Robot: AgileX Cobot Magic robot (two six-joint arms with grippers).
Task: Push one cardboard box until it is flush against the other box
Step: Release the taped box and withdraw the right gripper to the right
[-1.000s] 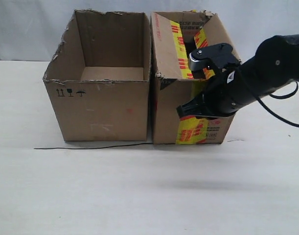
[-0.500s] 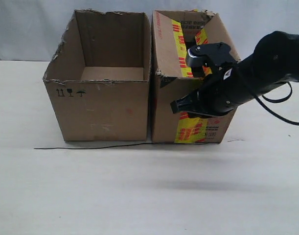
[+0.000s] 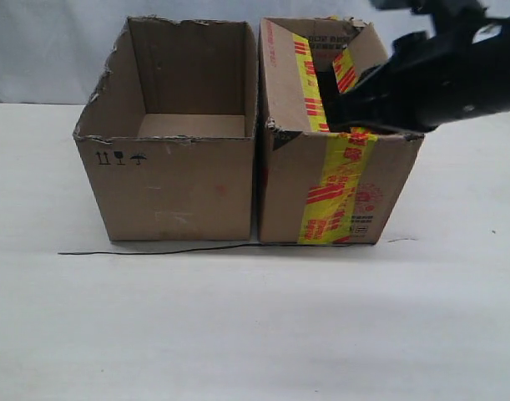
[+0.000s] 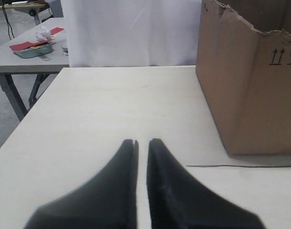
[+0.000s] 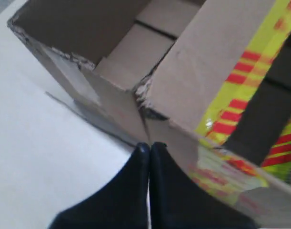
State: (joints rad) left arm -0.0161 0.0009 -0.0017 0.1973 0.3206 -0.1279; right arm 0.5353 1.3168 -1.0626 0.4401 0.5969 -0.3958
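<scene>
One second on, clenched right claw (image 5: 149,145) has risen above the cardboard box (image 3: 338,188).

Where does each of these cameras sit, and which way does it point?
Exterior: off the arms, facing the plain cardboard box and taped cardboard box side by side; right arm above the taped one.
Left wrist: low on the left arm, looking along the table past the shut left claw.
Right wrist: looking down past the shut right claw at the boxes' seam.
Shared: all three show the plain cardboard box.
</scene>
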